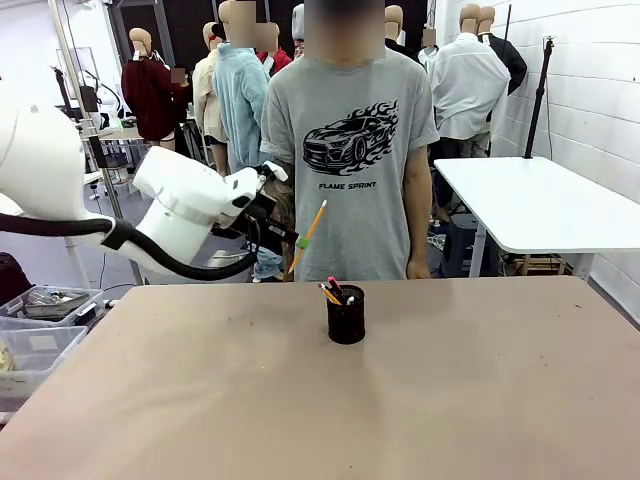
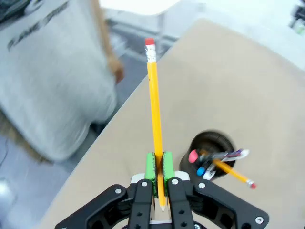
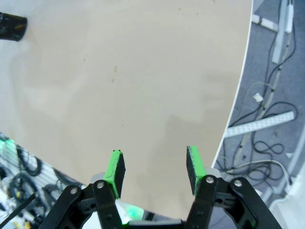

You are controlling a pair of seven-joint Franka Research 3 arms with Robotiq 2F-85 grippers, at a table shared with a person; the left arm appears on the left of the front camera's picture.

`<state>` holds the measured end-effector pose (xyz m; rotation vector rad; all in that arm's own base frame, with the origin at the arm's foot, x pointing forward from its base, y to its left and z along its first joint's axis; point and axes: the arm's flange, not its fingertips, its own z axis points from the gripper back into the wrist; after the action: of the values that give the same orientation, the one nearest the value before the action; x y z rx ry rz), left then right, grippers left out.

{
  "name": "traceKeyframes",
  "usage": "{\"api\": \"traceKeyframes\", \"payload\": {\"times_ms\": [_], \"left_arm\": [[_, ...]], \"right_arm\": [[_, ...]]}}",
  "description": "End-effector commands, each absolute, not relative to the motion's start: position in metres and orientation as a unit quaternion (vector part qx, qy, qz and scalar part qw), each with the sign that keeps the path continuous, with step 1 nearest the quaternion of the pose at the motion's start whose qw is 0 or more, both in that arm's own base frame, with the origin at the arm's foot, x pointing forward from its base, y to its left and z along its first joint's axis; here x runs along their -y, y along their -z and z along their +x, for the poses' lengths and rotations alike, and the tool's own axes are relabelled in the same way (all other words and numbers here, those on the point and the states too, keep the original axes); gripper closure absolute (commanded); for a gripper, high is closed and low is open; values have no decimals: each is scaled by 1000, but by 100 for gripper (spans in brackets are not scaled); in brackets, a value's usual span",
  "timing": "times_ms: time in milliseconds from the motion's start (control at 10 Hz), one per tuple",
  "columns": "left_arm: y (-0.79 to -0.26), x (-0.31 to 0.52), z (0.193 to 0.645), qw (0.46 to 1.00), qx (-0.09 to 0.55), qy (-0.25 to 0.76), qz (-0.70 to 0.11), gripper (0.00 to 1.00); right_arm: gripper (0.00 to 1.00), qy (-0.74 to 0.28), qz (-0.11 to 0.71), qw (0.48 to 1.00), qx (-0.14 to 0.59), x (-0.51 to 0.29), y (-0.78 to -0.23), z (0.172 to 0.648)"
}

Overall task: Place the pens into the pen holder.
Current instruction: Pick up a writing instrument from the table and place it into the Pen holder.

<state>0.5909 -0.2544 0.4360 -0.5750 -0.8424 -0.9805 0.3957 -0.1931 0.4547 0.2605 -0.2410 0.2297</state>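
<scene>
Pencil point(image 1: 308, 238), yellow-orange, one of it, hangs tilted in the air in the front view, clamped low down by the left gripper point(image 1: 298, 243) above the far edge of the tan table point(image 1: 480, 400). One black mesh pen holder point(image 1: 346, 315) stands on the table just below and to the right, with several pens point(image 1: 331, 290) already sticking out of its rim. A person in a grey printed T-shirt point(image 1: 350, 140) stands at the far side; a white table point(image 1: 540, 200) stands behind to the right.

In the left wrist view, the left gripper point(image 2: 158, 167) has its green pads pressed tight on the one pencil point(image 2: 153, 105), pink eraser end pointing away. The pen holder point(image 2: 212, 150) sits just beside the fingers, holding about four sticks, one of them a second yellow pencil point(image 2: 233, 174).

In the right wrist view, the right gripper point(image 3: 155, 169) stands with its jaws apart and nothing between them, over bare table point(image 3: 143, 71) near its edge. The pen holder point(image 3: 12, 26) lies well apart at the top left corner. Cables point(image 3: 267, 114) trail over grey floor.
</scene>
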Motion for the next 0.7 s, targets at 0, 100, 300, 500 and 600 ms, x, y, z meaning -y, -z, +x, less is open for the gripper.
{"api": "traceKeyframes", "payload": {"times_ms": [0, 100, 300, 500, 600], "left_arm": [[-405, 216, 593, 694, 384, 510, -333, 100], [-403, 220, 598, 665, 405, 521, -350, 100], [-397, 237, 601, 595, 458, 527, -397, 100], [-396, 260, 599, 539, 503, 523, -427, 100], [-395, 272, 598, 527, 511, 512, -447, 100]], "right_arm": [[34, -118, 135, 976, 127, 192, -451, 395], [34, -118, 135, 976, 127, 192, -451, 395], [34, -118, 135, 976, 127, 192, -451, 395], [34, -118, 135, 976, 127, 192, -451, 395], [34, -118, 135, 976, 127, 192, -451, 395]]}}
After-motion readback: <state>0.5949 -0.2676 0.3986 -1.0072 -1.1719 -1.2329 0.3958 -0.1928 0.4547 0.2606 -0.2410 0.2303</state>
